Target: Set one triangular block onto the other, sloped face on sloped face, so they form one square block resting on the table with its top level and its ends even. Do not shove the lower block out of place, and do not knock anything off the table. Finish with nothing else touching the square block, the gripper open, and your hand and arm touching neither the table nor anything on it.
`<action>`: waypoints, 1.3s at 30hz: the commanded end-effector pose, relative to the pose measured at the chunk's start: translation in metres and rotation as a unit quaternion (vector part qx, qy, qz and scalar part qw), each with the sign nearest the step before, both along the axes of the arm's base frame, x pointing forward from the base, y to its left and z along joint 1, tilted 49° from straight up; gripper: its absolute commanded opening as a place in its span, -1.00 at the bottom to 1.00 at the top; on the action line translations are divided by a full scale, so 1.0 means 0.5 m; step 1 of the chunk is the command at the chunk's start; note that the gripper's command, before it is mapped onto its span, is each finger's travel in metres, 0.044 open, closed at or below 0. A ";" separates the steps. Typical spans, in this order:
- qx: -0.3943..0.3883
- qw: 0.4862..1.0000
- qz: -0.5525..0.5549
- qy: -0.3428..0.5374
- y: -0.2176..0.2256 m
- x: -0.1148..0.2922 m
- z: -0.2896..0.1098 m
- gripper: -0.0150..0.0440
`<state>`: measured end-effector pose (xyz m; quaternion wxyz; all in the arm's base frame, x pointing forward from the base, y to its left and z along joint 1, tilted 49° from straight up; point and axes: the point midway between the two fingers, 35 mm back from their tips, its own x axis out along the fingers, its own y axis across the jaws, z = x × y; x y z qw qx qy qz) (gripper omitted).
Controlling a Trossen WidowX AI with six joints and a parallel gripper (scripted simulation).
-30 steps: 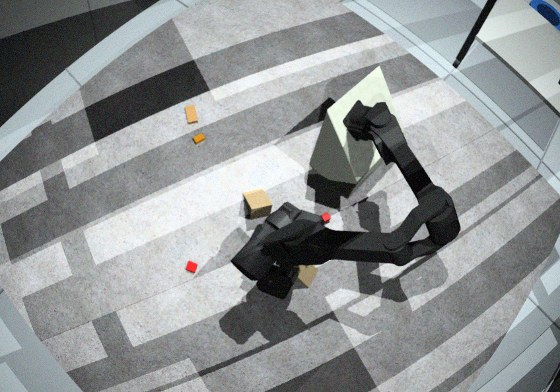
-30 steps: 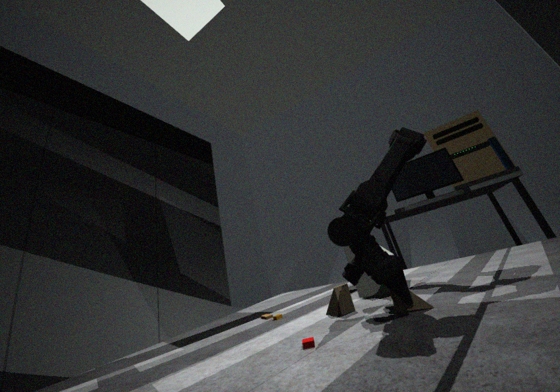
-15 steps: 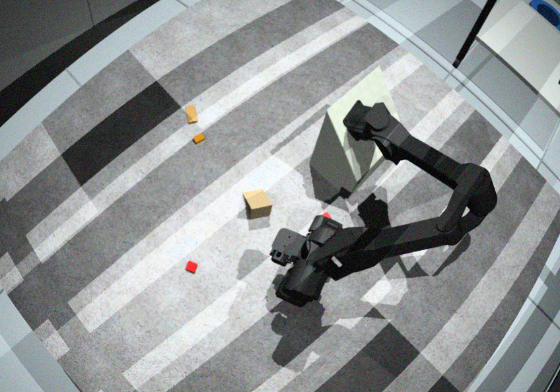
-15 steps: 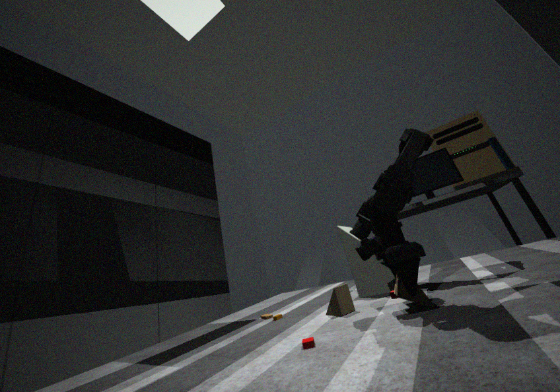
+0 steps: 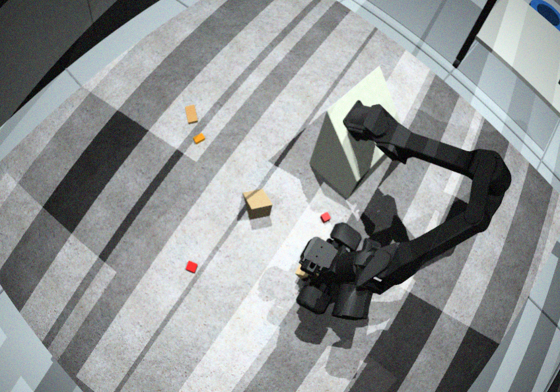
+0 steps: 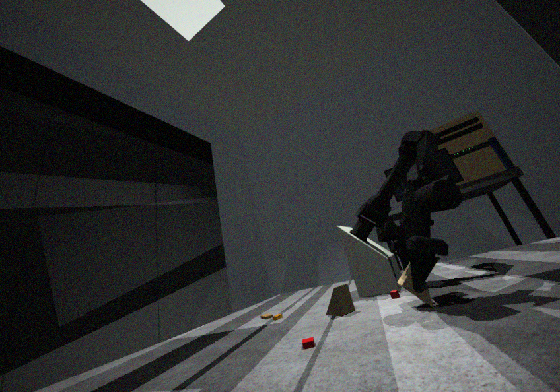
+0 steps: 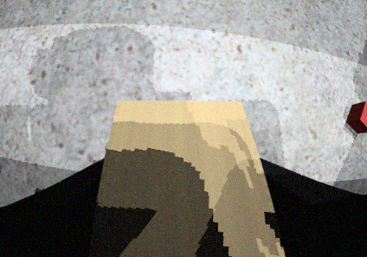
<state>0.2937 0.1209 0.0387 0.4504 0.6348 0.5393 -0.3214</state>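
Gripper (image 5: 304, 274): closed upon one tan triangular block (image 7: 187, 202), which is carried clear of the striped table (image 5: 135, 225); from the exterior view the held block (image 6: 411, 284) hangs tilted beneath the black wrist, its lower corner near the table surface, contact not discernible. From the wrist view the block fills the lower centre, a broad tan face crossed by dark shadow, the fingers themselves lost in blackness at either side. Second triangular block (image 5: 257, 202): resting on the table, well apart from the gripper, on the side toward the two orange pieces; in the exterior view it (image 6: 340, 301) stands as a small wedge with its apex upward. Pale green wedge-shaped stand (image 5: 348, 152): on the far side of the second block from the orange pieces, bearing the arm's base. Small red cube (image 5: 325, 217): between the second block and the gripper, nearer the gripper, touching neither. Second red cube (image 5: 191, 266): well apart from the second block, on its side away from the stand. Orange flat piece (image 5: 191, 113) and smaller orange piece (image 5: 199, 138): near one another, well away from the second block, toward the table's far edge.
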 end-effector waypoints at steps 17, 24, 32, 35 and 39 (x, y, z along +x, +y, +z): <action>-0.186 0.982 -0.045 0.003 0.041 -0.007 0.039 -0.31; -0.186 0.982 -0.045 0.003 0.041 -0.007 0.039 0.31; -0.186 0.982 -0.045 0.003 0.041 -0.007 0.039 1.00; -0.186 0.982 -0.045 0.003 0.041 -0.007 0.039 1.00; -0.186 0.982 -0.045 0.003 0.041 -0.007 0.039 1.00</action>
